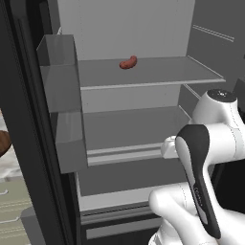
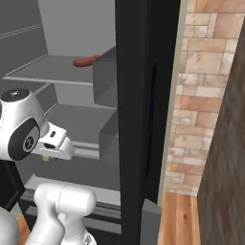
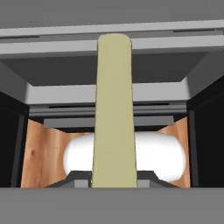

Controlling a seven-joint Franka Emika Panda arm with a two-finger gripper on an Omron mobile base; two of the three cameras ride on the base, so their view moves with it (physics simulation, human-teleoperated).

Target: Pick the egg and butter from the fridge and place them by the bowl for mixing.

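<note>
butter [image 3: 113,109] is sitting lengthwise in the gripper [image 3: 113,186], a slim pale yellow stick running up the middle of the hand view and away from the camera; the jaws are pressing together on its near end, so the stick is being carried, not resting on a shelf. the hand is working low in front of the open fridge [image 1: 143,28], looking down past the bottom drawer fronts to the wood floor.

judgement on the step: the stick is out and needs carrying to the bowl [image 1: 2,141] (a dark brown edge of it is showing at the far left of the left base view, beyond the door). to do this well, the grip wants keeping firm and the stick level, since it is held at one end and its long free end could catch on a shelf lip or swing. pulling straight back from the fridge before turning looks the safer course.

obstructions: the open fridge door with its grey door bins [image 1: 62,76] is standing between the arm and the bowl, so the route has to clear the door edge. in the right base view the dark door edge and a brick wall [image 2: 210,72] are closing the right side, leaving little room there.

other items: a red sausage-shaped item [image 1: 128,62] is lying on the upper shelf, well apart from the hand. i cannot tell where the egg is.
</note>
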